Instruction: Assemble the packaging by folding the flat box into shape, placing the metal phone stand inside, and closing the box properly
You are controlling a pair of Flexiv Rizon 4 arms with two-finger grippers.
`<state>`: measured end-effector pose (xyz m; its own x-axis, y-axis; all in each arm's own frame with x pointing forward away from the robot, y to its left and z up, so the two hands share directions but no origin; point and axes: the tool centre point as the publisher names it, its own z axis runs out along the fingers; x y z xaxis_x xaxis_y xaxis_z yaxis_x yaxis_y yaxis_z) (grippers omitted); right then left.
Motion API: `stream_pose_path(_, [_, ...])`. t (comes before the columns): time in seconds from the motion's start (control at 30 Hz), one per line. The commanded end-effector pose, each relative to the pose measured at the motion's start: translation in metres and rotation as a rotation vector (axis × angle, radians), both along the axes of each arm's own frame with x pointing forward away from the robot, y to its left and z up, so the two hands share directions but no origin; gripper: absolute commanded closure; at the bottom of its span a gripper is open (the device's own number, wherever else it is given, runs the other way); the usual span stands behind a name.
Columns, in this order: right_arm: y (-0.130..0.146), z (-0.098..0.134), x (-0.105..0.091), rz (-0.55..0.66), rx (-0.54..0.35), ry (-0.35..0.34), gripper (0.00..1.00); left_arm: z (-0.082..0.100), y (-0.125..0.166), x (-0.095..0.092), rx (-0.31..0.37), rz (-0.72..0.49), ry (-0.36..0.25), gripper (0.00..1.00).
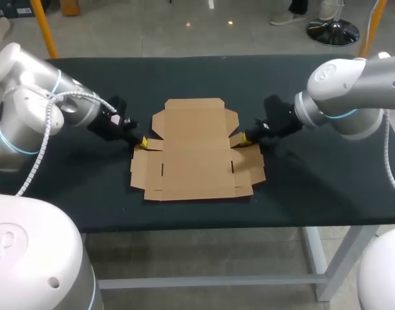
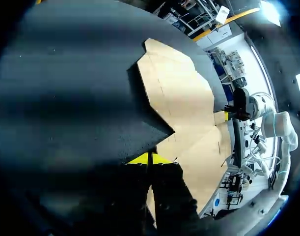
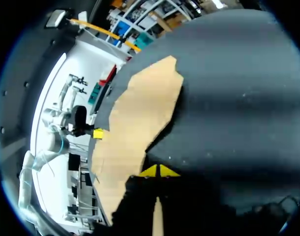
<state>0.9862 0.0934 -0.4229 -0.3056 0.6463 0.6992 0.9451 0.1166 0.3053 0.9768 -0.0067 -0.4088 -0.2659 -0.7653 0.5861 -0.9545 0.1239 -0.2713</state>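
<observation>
The fingers [image 2: 140,159] of the left gripper [image 2: 150,158] are pressed together, yellow tip against yellow tip, with no gap showing at the ends. The right gripper [image 3: 159,170] has its fingers [image 3: 168,172] drawn together the same way. Both pairs of tips sit at the edge of the box [image 1: 197,152]. Whether either pair pinches cardboard cannot be told.

The box is an unfolded brown cardboard sheet with its flaps spread, lying on the dark table [image 1: 326,187] at about the middle. In the head view the left gripper [image 1: 140,142] meets the sheet at its 9 o'clock side, at a small side flap. The right gripper [image 1: 244,137] meets it at the 3 o'clock side, at the matching flap. The widest part points to 6 o'clock, toward the robot.

From the left wrist the box [image 2: 184,98] spreads out ahead of the tips, with the other arm's yellow tip at its far edge. From the right wrist the box [image 3: 140,108] likewise lies ahead of the tips.
</observation>
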Motion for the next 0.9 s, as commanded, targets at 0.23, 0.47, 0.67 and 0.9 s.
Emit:
stream_pose_path(0.23, [0.002, -0.002, 0.007, 0.008, -0.003, 0.017, 1.00, 0.001, -0.002, 0.001, -0.043, -0.036, -0.026, 1.00])
stream_pose_path(0.47, [0.002, -0.002, 0.007, 0.008, -0.010, 0.023, 1.00, -0.001, -0.005, 0.005, -0.069, -0.054, -0.027, 1.00])
stream_pose_path(0.67, [0.003, -0.001, 0.008, 0.009, -0.017, 0.027, 1.00, -0.008, -0.003, 0.011, -0.096, -0.044, -0.004, 1.00])
stream_pose_path(0.9, [0.005, -0.001, 0.008, 0.011, -0.021, 0.028, 1.00, -0.008, 0.000, 0.015, -0.102, 0.000, 0.024, 1.00])
